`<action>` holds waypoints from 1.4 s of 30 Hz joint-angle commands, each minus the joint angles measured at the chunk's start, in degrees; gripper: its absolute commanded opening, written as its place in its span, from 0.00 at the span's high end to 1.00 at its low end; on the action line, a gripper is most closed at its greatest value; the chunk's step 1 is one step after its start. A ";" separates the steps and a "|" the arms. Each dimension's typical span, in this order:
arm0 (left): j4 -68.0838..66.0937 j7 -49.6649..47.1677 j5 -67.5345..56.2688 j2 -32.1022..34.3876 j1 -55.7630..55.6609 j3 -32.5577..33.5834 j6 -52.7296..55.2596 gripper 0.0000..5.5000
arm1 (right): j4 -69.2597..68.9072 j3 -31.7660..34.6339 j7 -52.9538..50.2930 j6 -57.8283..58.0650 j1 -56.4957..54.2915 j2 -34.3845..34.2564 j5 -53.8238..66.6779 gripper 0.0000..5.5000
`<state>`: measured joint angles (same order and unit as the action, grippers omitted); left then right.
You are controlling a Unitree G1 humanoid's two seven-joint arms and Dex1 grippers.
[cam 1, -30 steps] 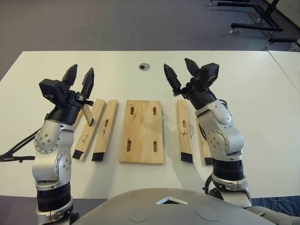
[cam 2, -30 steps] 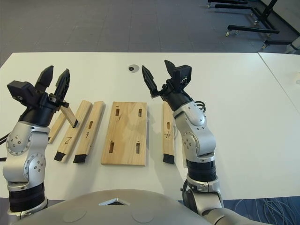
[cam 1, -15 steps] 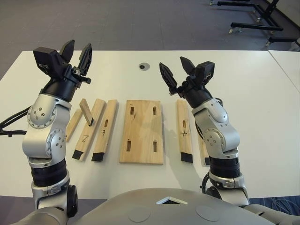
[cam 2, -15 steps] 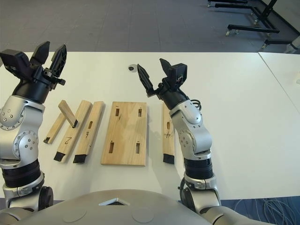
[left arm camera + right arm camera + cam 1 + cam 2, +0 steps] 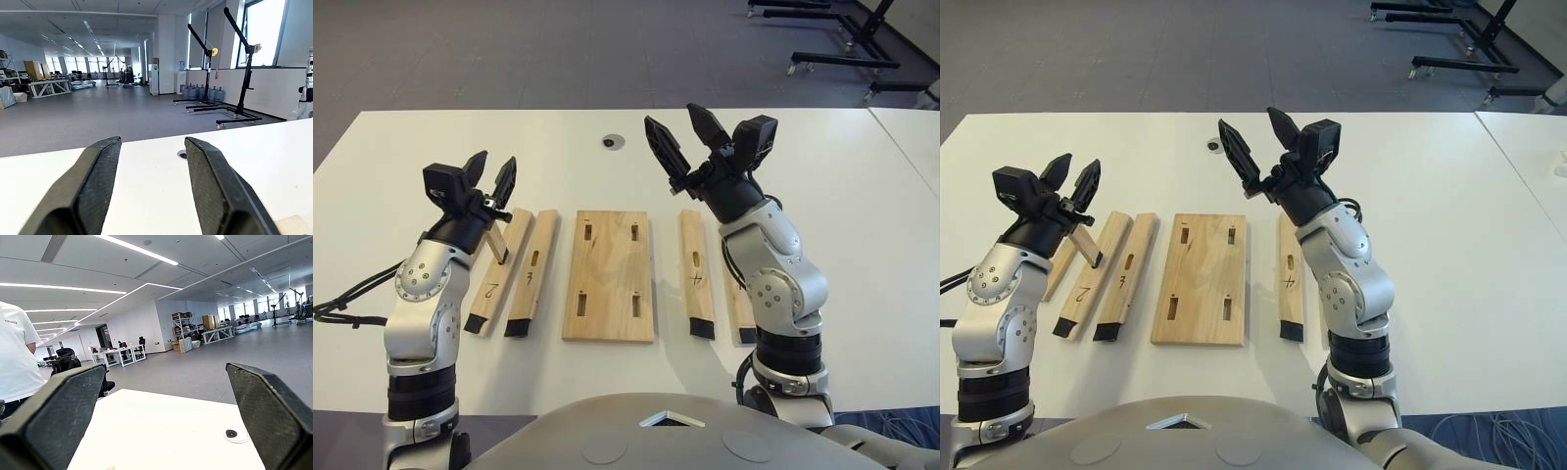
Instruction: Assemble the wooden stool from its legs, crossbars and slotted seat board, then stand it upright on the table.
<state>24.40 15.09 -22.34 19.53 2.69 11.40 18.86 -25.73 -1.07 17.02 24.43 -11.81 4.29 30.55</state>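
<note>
The slotted seat board lies flat in the middle of the table. Left of it lie two legs, with a short crossbar propped slanted on the outer one. A thin crossbar lies farther left. Two more legs lie to the right of the board. My left gripper hovers open just above the slanted crossbar, holding nothing. My right gripper is raised, open and empty, over the table behind the right legs. Its fingers spread wide in the right wrist view.
A round cable hole sits in the table behind the board. A black cable trails off the table's left edge. Another table adjoins on the right. Black stand frames are on the floor beyond.
My left gripper rose high half a second ago and has come back down over the slanted crossbar. The right gripper has lifted slightly. The wooden parts have not moved.
</note>
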 commanded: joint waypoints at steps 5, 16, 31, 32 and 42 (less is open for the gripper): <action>8.91 -3.17 -7.65 0.74 -6.46 4.46 6.55 0.57 | -4.61 1.97 -2.69 1.26 2.07 -0.06 3.03 0.18; 19.34 -9.88 -19.43 7.65 -10.57 12.46 20.50 0.57 | -19.42 7.80 -13.08 13.82 4.31 5.08 13.83 0.18; 25.88 -13.98 -21.47 6.47 -2.33 14.11 19.80 0.57 | -17.85 7.75 -14.10 14.65 1.76 9.16 18.57 0.18; 25.59 -13.69 -21.52 6.66 -2.37 14.20 19.55 0.57 | -18.01 7.66 -14.34 14.49 1.91 9.08 18.45 0.18; 19.12 -8.74 -19.92 8.80 -5.35 12.09 17.44 0.57 | -17.41 5.30 -15.10 8.95 5.06 6.71 12.59 0.18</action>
<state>44.31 6.10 -43.19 27.48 -1.59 24.01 36.83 -43.84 4.76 1.63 35.18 -7.18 11.57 44.86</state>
